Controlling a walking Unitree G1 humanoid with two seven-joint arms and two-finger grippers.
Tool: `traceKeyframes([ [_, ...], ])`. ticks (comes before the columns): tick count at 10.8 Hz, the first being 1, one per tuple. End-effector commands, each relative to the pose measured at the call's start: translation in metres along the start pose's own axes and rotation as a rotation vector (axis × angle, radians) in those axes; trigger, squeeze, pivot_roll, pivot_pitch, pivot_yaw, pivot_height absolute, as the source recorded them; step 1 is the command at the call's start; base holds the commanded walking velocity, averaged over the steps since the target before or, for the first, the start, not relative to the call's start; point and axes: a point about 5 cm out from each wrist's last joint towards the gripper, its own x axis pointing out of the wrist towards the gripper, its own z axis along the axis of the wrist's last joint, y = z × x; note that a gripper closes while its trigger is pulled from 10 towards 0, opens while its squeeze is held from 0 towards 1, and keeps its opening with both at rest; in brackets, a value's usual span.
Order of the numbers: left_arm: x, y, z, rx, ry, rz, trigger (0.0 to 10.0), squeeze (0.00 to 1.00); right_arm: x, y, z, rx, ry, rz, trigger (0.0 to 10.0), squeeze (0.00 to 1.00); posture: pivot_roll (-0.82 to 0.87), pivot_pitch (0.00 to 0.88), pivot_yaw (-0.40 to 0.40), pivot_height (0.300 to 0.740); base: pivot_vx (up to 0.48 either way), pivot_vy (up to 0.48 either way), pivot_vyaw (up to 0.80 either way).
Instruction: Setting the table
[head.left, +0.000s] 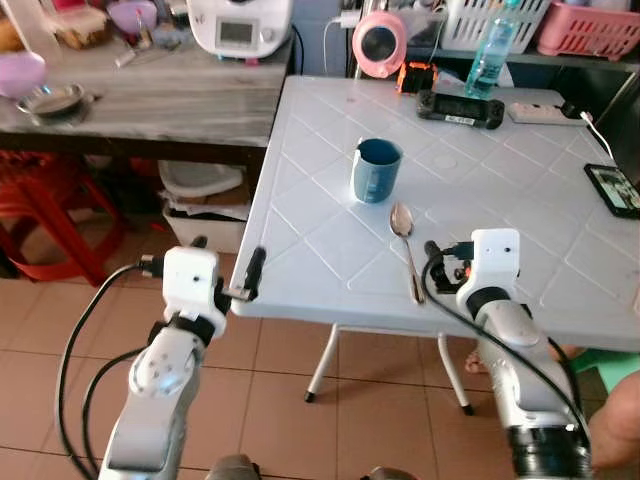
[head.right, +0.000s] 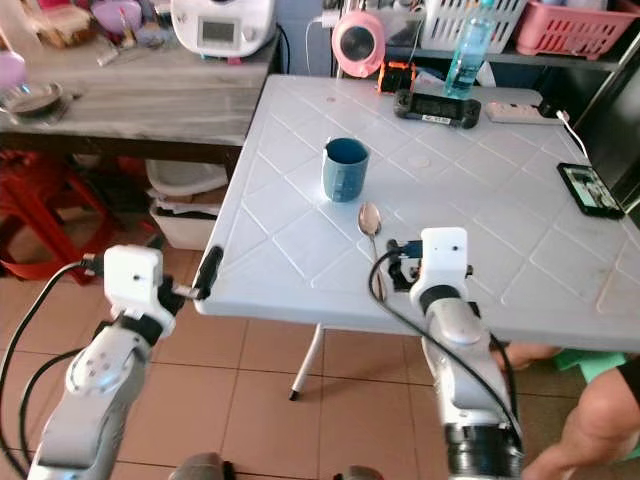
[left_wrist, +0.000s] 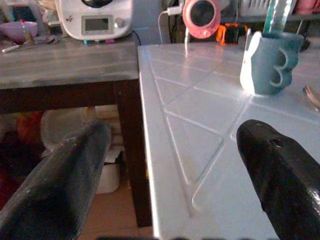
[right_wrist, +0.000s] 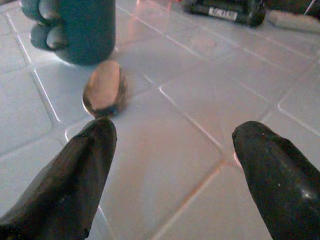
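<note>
Left eye view: a white plastic table (head.left: 330, 250) with a moulded diamond pattern stood on a tiled floor (head.left: 300, 400). A blue mug (head.left: 376, 170) stood upright on it, back from the near edge. A metal spoon (head.left: 405, 245) lay just beside the mug on the near side, bowl toward the mug, handle running toward the near edge. The left gripper (head.left: 225, 270) hung at the near left corner of the table, one finger off the edge, the other over it, holding nothing. The right gripper (head.left: 440, 262) sat over the near edge, just beside the spoon handle. A black game controller (head.left: 460, 107) and a clear bottle (head.left: 490, 55) stood along the far edge. A phone (head.left: 612, 188) lay at the right edge.

Right eye view: a wooden counter (head.right: 130, 100) adjoined the table's left edge and carried a white kitchen appliance (head.right: 222, 25). A pink round device (head.right: 357, 42) stood past the far edge. A person's knee (head.right: 590, 420) showed below the table's near right corner.

Left wrist view: the two black fingers (left_wrist: 60, 180) were spread wide apart with nothing between them. One was over the table top, the other off its left edge. The mug stood well ahead.

Right wrist view: the fingers (right_wrist: 70, 175) were released, wide apart, empty. The spoon bowl lay just ahead of one fingertip, whether touching it could not be told, and the mug stood just behind it.
</note>
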Motion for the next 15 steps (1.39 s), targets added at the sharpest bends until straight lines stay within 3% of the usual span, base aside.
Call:
traceKeyframes([
  [1,-0.002,0.001,0.002,0.011,0.005,-0.007,10.0,0.00,0.004,-0.004,0.002,0.002,0.021,0.022,10.0,0.00,0.06,0.000,0.011,0.740,0.000,0.000,0.00],
  [7,-0.015,0.007,0.003,0.030,0.064,-0.011,10.0,0.00,0.018,0.014,0.015,0.024,0.023,0.219,10.0,0.00,0.11,0.041,0.020,0.740,0.000,0.000,0.00],
  [15,-0.035,0.022,0.010,0.099,0.129,-0.043,10.0,0.00,0.025,0.018,0.011,0.109,0.072,0.204,10.0,0.00,0.18,0.093,0.070,0.740,0.000,0.000,0.00],
])
